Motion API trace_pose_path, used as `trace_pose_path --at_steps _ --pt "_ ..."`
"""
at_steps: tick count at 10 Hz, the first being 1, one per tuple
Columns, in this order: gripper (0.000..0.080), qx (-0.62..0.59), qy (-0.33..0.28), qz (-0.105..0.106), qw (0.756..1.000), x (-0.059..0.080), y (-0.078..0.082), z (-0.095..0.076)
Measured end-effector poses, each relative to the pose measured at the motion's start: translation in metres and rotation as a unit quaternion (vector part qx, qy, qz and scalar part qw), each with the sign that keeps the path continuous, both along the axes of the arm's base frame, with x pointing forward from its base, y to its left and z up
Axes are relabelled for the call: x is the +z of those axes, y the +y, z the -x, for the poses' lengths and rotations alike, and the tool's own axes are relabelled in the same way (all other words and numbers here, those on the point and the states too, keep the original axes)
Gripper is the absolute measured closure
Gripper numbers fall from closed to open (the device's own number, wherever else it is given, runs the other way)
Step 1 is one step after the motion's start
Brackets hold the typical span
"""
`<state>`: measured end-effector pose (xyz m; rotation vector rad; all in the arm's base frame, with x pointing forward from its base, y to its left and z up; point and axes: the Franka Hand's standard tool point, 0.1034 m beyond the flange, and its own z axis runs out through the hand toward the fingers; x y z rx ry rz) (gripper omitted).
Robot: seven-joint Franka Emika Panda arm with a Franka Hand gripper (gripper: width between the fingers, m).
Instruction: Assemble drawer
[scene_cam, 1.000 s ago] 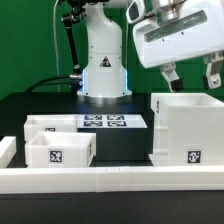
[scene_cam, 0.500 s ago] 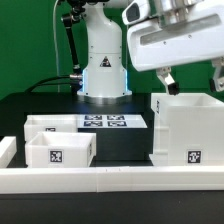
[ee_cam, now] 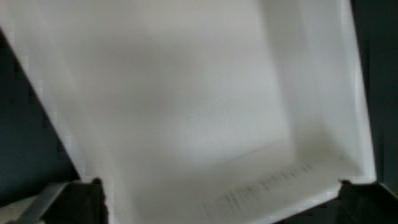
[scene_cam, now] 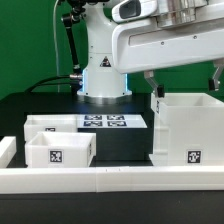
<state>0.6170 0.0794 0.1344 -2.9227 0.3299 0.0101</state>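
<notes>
The drawer's tall white casing [scene_cam: 185, 130] stands at the exterior view's right, open side up, with a square tag low on its front. It fills the wrist view [ee_cam: 196, 100]. Two low white trays [scene_cam: 60, 150] [scene_cam: 48, 125] with tags sit at the exterior view's left, one behind the other. My gripper [scene_cam: 183, 82] hangs just above the casing's top rim. It is open wide and empty, with one finger over each side wall. In the wrist view the gripper [ee_cam: 214, 205] shows its dark fingertips [ee_cam: 64, 200] at both edges of the casing.
The marker board [scene_cam: 105, 122] lies flat on the black table between the trays and the casing. A low white rim wall [scene_cam: 110, 178] runs along the front. The robot's white base [scene_cam: 100, 65] stands at the back.
The gripper and wrist have moved toward the exterior view's left and down, coming over the casing's top. The casing and trays have not moved.
</notes>
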Motion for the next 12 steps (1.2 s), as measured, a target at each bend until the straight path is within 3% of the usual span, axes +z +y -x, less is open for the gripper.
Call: trace_pose_path --at_steps 3,5,7,12 --pt "0.015 0.065 -0.014 0.008 0.998 0.002 -0.035 0.014" --pt "0.015 0.058 -0.018 0.015 0.998 -0.008 -0.074 0.035" --pt "0.015 0.071 -0.022 0.008 0.997 -0.02 -0.101 0.041" --pt "0.015 0.07 -0.018 0.012 0.997 -0.021 -0.099 0.041"
